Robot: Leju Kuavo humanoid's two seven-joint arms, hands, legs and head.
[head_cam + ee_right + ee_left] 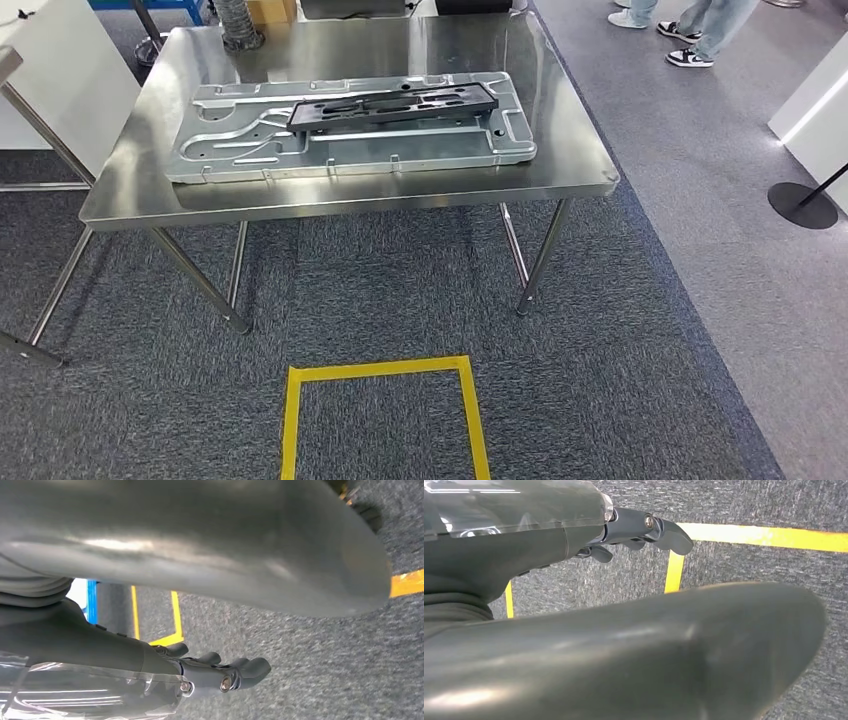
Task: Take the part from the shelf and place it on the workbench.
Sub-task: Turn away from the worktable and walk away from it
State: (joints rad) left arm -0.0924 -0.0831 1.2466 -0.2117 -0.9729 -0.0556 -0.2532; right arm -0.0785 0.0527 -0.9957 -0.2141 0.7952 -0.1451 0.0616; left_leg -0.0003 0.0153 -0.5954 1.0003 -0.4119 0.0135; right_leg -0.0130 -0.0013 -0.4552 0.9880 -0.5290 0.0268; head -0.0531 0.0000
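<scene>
A long black part (392, 104) lies flat on a large silver stamped panel (350, 150), which rests across the steel workbench (350, 198) ahead of me in the head view. My left hand (634, 527) hangs low over grey carpet with its fingers (669, 532) loosely extended and nothing in them. My right hand (220, 675) hangs the same way, its fingers (252, 669) apart and empty. Both hands are well away from the bench.
A yellow tape square (385, 372) marks the carpet in front of the bench. A white cabinet (60, 70) stands at the left and a thin black stand (815, 100) with a black round base (803, 205) at the right. People's feet (690, 55) stand beyond the bench.
</scene>
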